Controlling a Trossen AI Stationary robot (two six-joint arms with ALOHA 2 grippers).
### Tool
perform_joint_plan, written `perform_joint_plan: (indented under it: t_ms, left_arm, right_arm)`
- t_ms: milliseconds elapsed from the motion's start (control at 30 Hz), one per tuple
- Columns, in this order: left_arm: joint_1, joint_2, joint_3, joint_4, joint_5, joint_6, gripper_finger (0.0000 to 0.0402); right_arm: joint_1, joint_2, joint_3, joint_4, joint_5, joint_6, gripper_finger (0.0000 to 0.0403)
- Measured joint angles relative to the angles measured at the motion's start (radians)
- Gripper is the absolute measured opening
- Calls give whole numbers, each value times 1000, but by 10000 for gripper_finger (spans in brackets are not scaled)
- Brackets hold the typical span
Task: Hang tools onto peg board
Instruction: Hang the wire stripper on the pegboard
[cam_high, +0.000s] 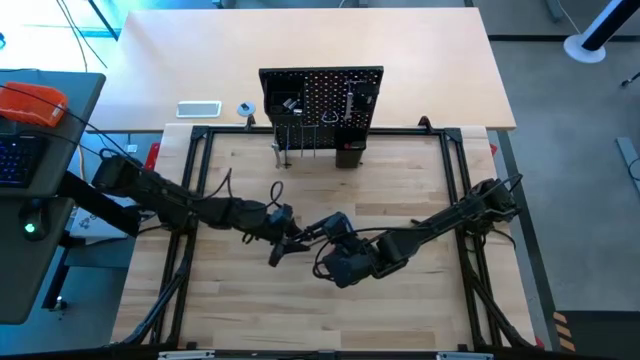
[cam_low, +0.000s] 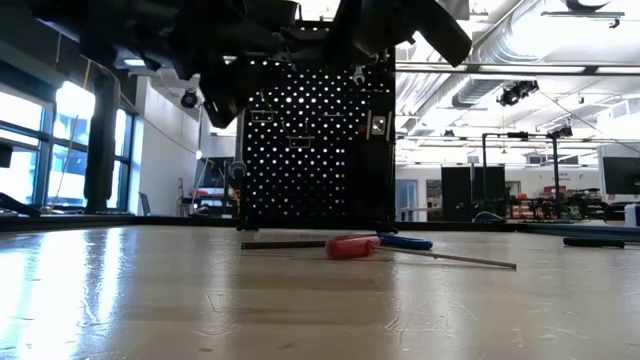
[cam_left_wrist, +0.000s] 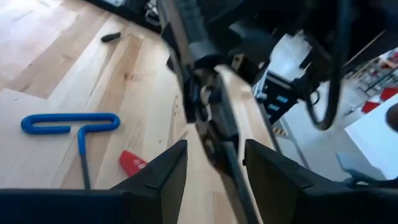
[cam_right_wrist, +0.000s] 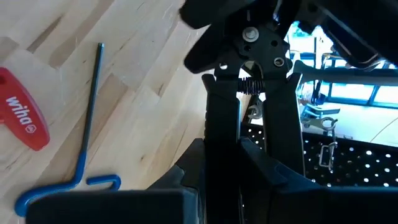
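Note:
Black pliers (cam_right_wrist: 249, 74) hang in the air over the middle of the table, with my right gripper (cam_right_wrist: 249, 155) (cam_high: 318, 230) shut on them. My left gripper (cam_left_wrist: 214, 168) (cam_high: 288, 225) faces it, open, with its fingers on either side of the pliers' far end (cam_left_wrist: 214, 118). A blue-handled T hex key (cam_left_wrist: 68, 122) (cam_right_wrist: 87, 124) and a red-handled screwdriver (cam_low: 350, 246) (cam_right_wrist: 25, 118) lie flat on the table below. The peg board (cam_high: 320, 100) (cam_low: 315, 150) stands upright at the table's far edge, with tools hanging on it. My right gripper pinches the pliers' two black handles (cam_right_wrist: 217, 124) between its fingers. It comes from the table's right and slants down. The pliers stick out ahead of the fingers, pivot (cam_right_wrist: 249, 34) away from the gripper, clear of the table. My left gripper: I cannot tell whether a finger (cam_left_wrist: 267, 174) touches the pliers.
A small dark tool (cam_left_wrist: 111, 37) lies on the wood farther off, and another dark one (cam_low: 590, 241) lies at the right in the low view. A black frame (cam_high: 200, 135) borders the wooden work surface. Outside it, on the left, stands a side table with an orange object (cam_high: 35, 100).

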Motion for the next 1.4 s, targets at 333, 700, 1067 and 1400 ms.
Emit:
perform_joint_plan:
  t_ms: [333,700,1067,1400]
  left_arm:
    - [10,11,8,-1,28,47,81]
    - [11,12,5,-13,21,87,21]
    - [12,12,5,-18,16,106,2]
    - [11,12,5,-12,27,102,1]
  right_arm:
    - [3,0,0,-101,1,113,53]
    - [9,0,0,-102,-2,129,53]
    - [20,-2,1,-115,15,168,55]
    - [21,-2,1,-125,-6,202,53]
